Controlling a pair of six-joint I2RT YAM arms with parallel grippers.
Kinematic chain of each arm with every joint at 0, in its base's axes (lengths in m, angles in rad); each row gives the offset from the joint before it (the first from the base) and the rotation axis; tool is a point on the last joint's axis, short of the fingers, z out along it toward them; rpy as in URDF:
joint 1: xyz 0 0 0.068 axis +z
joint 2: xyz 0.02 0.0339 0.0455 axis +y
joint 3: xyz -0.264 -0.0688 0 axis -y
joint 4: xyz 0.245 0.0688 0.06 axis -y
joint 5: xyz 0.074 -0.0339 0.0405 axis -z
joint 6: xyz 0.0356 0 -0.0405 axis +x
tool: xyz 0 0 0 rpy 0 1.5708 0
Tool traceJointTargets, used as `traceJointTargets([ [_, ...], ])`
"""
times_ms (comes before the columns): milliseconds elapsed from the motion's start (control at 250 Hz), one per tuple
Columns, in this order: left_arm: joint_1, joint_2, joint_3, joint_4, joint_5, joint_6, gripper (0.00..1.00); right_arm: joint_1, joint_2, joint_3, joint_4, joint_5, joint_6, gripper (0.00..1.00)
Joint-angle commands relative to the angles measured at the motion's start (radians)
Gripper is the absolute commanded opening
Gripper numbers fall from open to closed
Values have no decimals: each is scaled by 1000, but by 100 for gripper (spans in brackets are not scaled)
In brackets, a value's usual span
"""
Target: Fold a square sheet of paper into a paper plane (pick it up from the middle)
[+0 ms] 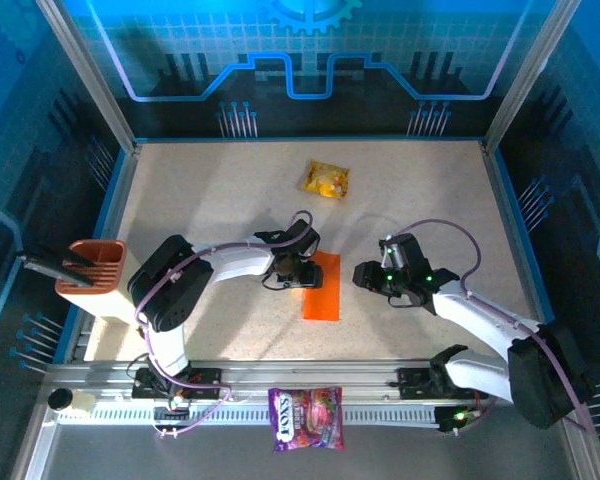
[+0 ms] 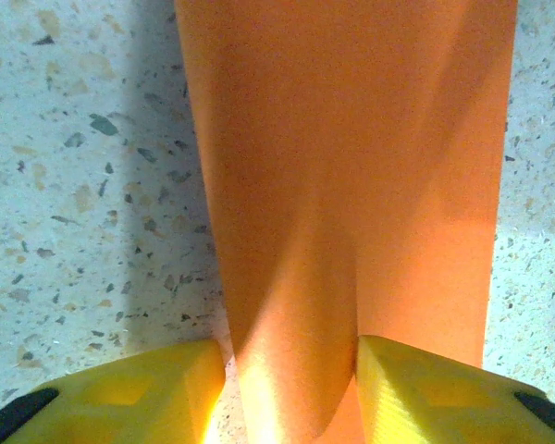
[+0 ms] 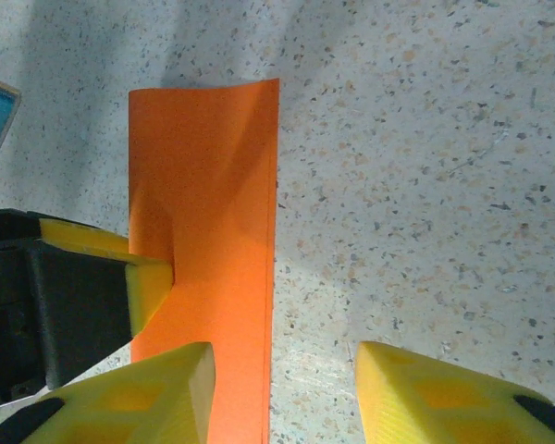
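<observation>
Speckled surface (image 1: 430,200), overhead: the square sheet of paper (image 1: 322,290) lies mid-surface, with the left jaws at its left edge and the right jaws near, to its right.

Left wrist: the left jaws stand part open at the left edge of the sheet (image 2: 351,166). Hold it centred and even.

Right wrist: the right jaws stand open above the sheet's right edge (image 3: 213,166). In my judgement, you should lower squarely before closing, or the crease may skew.

A speckled beige worktop (image 1: 230,190) sits inside blue circuit-patterned walls (image 1: 300,50), framed by grey metal posts (image 1: 85,70).
</observation>
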Motion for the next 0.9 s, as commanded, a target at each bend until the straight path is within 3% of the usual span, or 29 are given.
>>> traceJointTargets([
  [0,11,44,-11,-24,-119,29,44,12,-7,11,-25,19,-14,45],
  [288,11,49,-10,-21,-128,16,42,12,-15,11,-40,35,-16,45],
  [895,11,80,7,-28,-121,17,49,12,1,10,-40,38,-12,47],
])
